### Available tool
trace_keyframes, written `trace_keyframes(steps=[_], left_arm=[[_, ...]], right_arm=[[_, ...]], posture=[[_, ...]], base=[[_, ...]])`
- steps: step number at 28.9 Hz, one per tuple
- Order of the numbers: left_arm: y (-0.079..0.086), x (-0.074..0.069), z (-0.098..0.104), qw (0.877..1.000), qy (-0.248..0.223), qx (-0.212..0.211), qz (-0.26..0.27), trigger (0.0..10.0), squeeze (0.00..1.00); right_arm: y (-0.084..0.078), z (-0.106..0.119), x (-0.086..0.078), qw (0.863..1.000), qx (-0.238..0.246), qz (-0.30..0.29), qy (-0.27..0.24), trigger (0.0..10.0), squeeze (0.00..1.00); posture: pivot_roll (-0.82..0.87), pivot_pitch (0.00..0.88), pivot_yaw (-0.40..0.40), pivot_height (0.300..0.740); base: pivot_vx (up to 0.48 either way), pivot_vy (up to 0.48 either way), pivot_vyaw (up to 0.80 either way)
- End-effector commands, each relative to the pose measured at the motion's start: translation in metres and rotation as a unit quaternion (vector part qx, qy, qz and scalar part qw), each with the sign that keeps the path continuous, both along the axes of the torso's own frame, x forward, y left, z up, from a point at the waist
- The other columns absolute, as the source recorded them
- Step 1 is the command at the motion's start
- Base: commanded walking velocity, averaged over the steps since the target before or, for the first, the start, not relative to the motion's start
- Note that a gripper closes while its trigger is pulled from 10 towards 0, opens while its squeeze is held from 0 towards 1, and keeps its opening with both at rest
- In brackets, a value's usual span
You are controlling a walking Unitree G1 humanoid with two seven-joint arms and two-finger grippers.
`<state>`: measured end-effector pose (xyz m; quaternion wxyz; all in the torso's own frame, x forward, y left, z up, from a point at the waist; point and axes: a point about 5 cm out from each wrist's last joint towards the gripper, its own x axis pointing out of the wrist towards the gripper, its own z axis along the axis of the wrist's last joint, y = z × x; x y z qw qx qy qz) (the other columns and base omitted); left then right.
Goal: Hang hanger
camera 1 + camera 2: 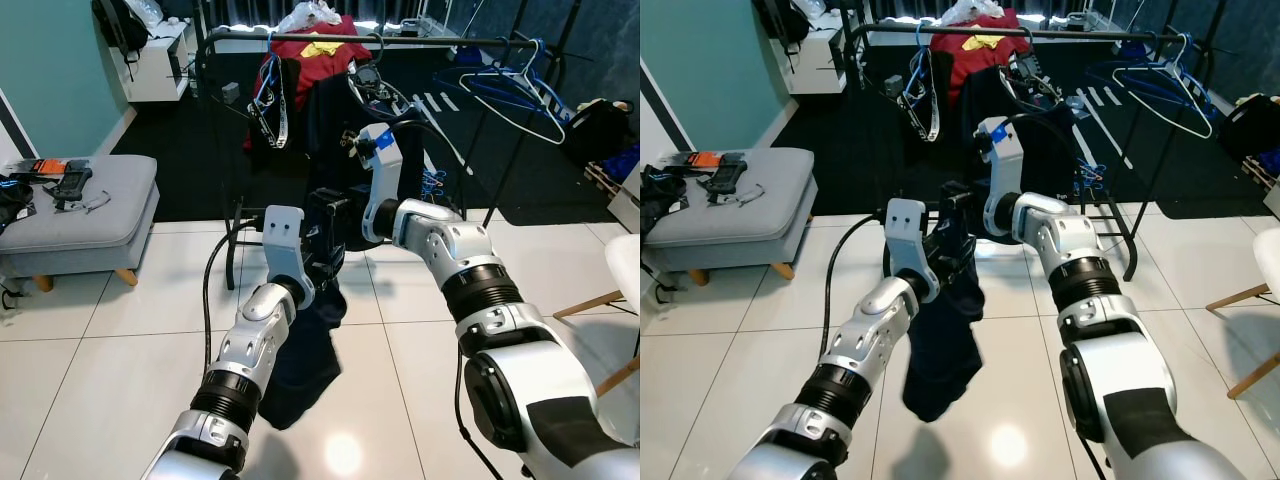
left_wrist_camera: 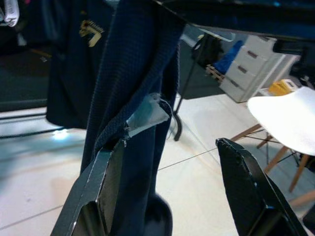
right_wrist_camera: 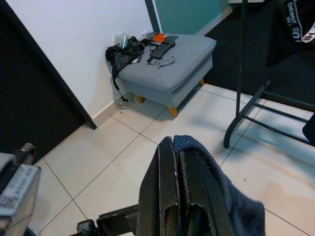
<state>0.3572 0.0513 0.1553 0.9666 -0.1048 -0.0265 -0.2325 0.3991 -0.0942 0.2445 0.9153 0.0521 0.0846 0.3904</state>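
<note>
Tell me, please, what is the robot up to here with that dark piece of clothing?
The robot stands on a white tiled floor before a black clothes rack and holds up a dark navy garment between both arms. The right gripper is shut on a fold of the fabric. The left gripper is open, with the cloth draped over one finger. The garment hangs down toward the floor and is not yet on the rail, where dark clothing and empty blue hangers already hang. A grey ottoman stands off to the robot's left.

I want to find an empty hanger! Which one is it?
Look at the long black clothes rail at the back of the room. At its right end, away from the red shirt, hangs a blue hanger. It is bare, with no clothes on it.
</note>
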Motion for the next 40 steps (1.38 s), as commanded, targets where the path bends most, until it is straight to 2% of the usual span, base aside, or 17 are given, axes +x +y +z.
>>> trace_keyframes(steps=[1, 4, 11, 12, 14, 15, 18, 19, 26, 28, 30, 40], left_arm=[[0.003, 0.001, -0.002, 1.0, 0.0, 0.005, -0.003, 10.0, 0.0], [-0.004, -0.003, -0.013, 0.998, 0.015, 0.035, -0.052, 10.0, 0.0], [-0.006, -0.006, -0.024, 0.996, 0.037, 0.057, -0.06, 10.0, 0.0], [-0.003, -0.004, -0.025, 0.997, 0.037, 0.061, -0.043, 10.0, 0.27], [-0.003, -0.004, -0.025, 0.997, 0.037, 0.061, -0.043, 10.0, 0.27], [-0.001, -0.002, -0.026, 0.997, 0.035, 0.064, -0.026, 10.0, 0.22], [0.002, 0.0, -0.025, 0.997, 0.029, 0.068, -0.009, 10.0, 0.22], [0.007, 0.003, -0.024, 0.997, 0.024, 0.07, 0.014, 10.0, 0.0], [0.025, 0.011, -0.023, 0.994, 0.017, 0.074, 0.075, 10.0, 0.0], [0.039, 0.015, -0.019, 0.993, 0.015, 0.071, 0.097, 10.0, 0.0], [0.046, 0.017, -0.016, 0.991, 0.002, 0.092, 0.097, 10.0, 0.0], [0.054, 0.02, -0.013, 0.993, -0.008, 0.08, 0.083, 10.0, 0.0]], right_arm=[[0.001, 0.005, -0.001, 1.0, 0.012, 0.006, -0.007, 0.0, 0.0], [0.001, 0.007, -0.002, 1.0, 0.011, 0.009, -0.007, 0.0, 0.0], [-0.001, 0.007, -0.002, 1.0, 0.009, 0.012, -0.004, 0.0, 0.0], [-0.001, 0.007, -0.003, 1.0, 0.009, 0.014, -0.002, 0.0, 0.0], [-0.001, 0.007, -0.003, 1.0, 0.009, 0.014, -0.002, 0.0, 0.0], [-0.001, 0.008, -0.003, 1.0, 0.009, 0.017, -0.002, 0.0, 0.0], [0.0, 0.008, -0.004, 1.0, 0.01, 0.02, -0.001, 0.0, 0.0], [0.0, 0.009, -0.005, 1.0, 0.012, 0.026, 0.0, 0.0, 0.0], [0.002, 0.009, -0.009, 0.999, 0.011, 0.047, 0.005, 0.0, 0.0], [0.0, 0.009, -0.009, 0.999, 0.008, 0.047, 0.006, 0.0, 0.0], [-0.001, 0.009, -0.009, 0.999, 0.007, 0.044, 0.007, 0.0, 0.0], [-0.003, 0.009, -0.009, 0.999, 0.005, 0.046, 0.01, 0.0, 0.0]], posture=[[-0.1, 0.063, -0.033, 0.74], [-0.11, 0.07, -0.033, 0.74], [-0.11, 0.075, -0.032, 0.74], [-0.11, 0.074, -0.029, 0.74], [-0.11, 0.074, -0.029, 0.74], [-0.11, 0.075, -0.029, 0.74], [-0.11, 0.076, -0.027, 0.74], [-0.12, 0.079, -0.026, 0.74], [-0.13, 0.084, -0.023, 0.74], [-0.13, 0.085, -0.023, 0.74], [-0.13, 0.085, -0.026, 0.74], [-0.13, 0.087, -0.031, 0.74]], base=[[0.0, 0.0, 0.0], [0.0, 0.0, 0.0], [0.0, 0.0, 0.0], [0.0, 0.0, 0.0], [0.0, 0.0, 0.0], [0.0, 0.0, 0.0], [0.0, 0.0, 0.0], [0.0, 0.0, 0.0], [0.0, 0.0, 0.0], [0.0, 0.0, 0.0], [0.0, 0.0, 0.0], [0.0, 0.0, 0.0]])
